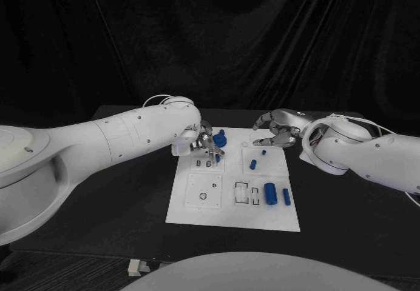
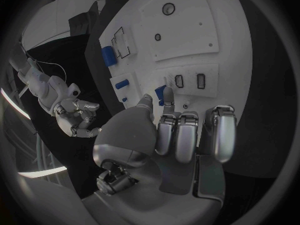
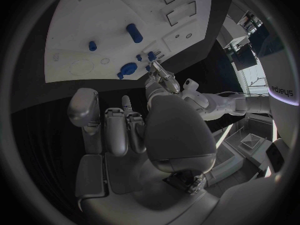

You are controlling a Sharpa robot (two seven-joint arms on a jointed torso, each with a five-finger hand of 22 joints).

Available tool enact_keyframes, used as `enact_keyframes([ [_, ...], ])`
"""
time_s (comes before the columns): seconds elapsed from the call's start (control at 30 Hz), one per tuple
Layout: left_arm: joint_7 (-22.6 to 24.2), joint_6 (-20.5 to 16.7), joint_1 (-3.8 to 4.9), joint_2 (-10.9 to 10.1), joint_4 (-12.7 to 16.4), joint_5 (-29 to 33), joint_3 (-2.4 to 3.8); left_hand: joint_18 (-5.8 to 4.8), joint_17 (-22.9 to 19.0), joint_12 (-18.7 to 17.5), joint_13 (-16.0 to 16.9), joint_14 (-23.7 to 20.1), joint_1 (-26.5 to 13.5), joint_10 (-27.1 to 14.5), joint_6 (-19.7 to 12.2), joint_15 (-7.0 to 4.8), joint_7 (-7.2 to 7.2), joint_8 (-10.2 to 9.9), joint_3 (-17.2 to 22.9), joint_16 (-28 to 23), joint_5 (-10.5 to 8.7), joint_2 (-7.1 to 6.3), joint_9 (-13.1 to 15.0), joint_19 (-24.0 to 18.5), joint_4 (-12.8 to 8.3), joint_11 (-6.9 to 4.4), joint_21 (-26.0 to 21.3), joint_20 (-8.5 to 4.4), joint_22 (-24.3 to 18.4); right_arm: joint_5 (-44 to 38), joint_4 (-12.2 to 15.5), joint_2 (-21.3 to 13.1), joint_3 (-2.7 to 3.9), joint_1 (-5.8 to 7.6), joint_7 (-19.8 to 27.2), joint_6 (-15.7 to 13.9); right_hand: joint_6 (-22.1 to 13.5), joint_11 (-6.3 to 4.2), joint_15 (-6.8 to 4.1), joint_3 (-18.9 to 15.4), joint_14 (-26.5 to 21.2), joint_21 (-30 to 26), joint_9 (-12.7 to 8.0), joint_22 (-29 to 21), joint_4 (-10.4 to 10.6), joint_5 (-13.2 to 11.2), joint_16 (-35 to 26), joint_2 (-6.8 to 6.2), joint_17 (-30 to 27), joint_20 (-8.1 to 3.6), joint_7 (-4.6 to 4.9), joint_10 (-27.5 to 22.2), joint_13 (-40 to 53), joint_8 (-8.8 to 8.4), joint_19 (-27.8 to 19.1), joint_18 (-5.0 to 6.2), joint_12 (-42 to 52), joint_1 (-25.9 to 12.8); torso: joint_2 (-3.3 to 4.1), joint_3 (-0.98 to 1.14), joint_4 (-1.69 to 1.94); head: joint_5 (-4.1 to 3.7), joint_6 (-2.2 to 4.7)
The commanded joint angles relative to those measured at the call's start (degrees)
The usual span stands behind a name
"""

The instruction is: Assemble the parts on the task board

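The white task board (image 1: pixel 203 209) lies in the middle of the black table. My left hand (image 1: pixel 202 143) hovers over its far left part and has a small blue peg (image 2: pixel 161 93) between thumb and fingertips, not yet gripped, just above two small slots (image 2: pixel 190 80). A round blue knob (image 1: pixel 219 140) stands right beside that hand. My right hand (image 1: pixel 278 130) hangs over the board's far right corner, fingers loosely bent, with nothing in it. A blue peg (image 1: pixel 253 163) and a tiny blue piece (image 1: pixel 264 152) lie mid-board. A blue cylinder (image 1: pixel 271 194) and a blue bar (image 1: pixel 286 195) lie near the right edge.
Rectangular recesses (image 1: pixel 247 193) and a square plate with round holes (image 1: pixel 205 190) take up the board's near half. Black table surface (image 1: pixel 114 206) surrounds the board on all sides. A dark curtain hangs behind the table.
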Motion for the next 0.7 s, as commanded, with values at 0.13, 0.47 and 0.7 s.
enact_keyframes([
  [0.13,1.4,0.3,-0.17,0.6,-0.5,0.1,0.07,0.61,15.1,0.2,15.1,6.0,-0.2,6.2,-0.1,-0.1,0.4,-0.6,0.6,-0.2,0.25,0.11,0.2,-0.5,-0.1,-0.18,-0.5,0.02,6.7,-0.1,0.0,0.0,0.04,-0.16,-0.8,-0.1,0.3,0.39,0.16,-0.1,3.2,-0.3,0.1,7.5,-0.1,0.3,-0.4,0.64,8.8,-0.04,0.2,3.8,13.2,0.45,-0.3,-0.52,-0.2,-0.1,0.0,-0.05,-0.01,0.11,-0.01],
  [0.47,1.5,0.7,-0.36,1.4,-1.6,0.1,0.08,0.68,15.1,0.2,15.1,6.0,0.0,6.2,0.2,-0.03,0.41,-1.3,1.2,-0.2,0.63,0.19,0.6,-0.8,-0.5,-0.13,-0.7,0.09,6.4,-0.1,-0.1,0.1,0.04,-0.16,-1.0,0.3,0.3,0.4,0.17,-0.1,3.2,-0.3,0.1,7.5,-0.1,0.2,-0.4,0.65,8.8,-0.03,0.22,3.8,13.2,0.52,-0.3,-0.52,-0.2,-0.2,-0.01,-0.04,0.05,0.09,-0.01],
  [0.7,1.7,1.1,-0.54,1.8,-2.4,0.1,0.08,0.74,15.1,0.2,15.1,6.0,0.2,6.2,0.6,-0.02,0.33,-1.8,1.8,-0.2,1.01,0.28,0.9,-1.1,-0.9,-0.16,-0.9,0.12,6.3,0.1,-0.1,0.1,0.04,-0.16,-1.0,0.5,0.4,0.43,0.19,-0.2,3.1,-0.3,0.1,7.5,0.0,0.2,-0.5,0.71,8.7,-0.02,0.25,3.7,13.1,0.67,-0.3,-0.51,-0.3,-0.3,0.0,-0.04,0.08,-0.03,-0.01],
])
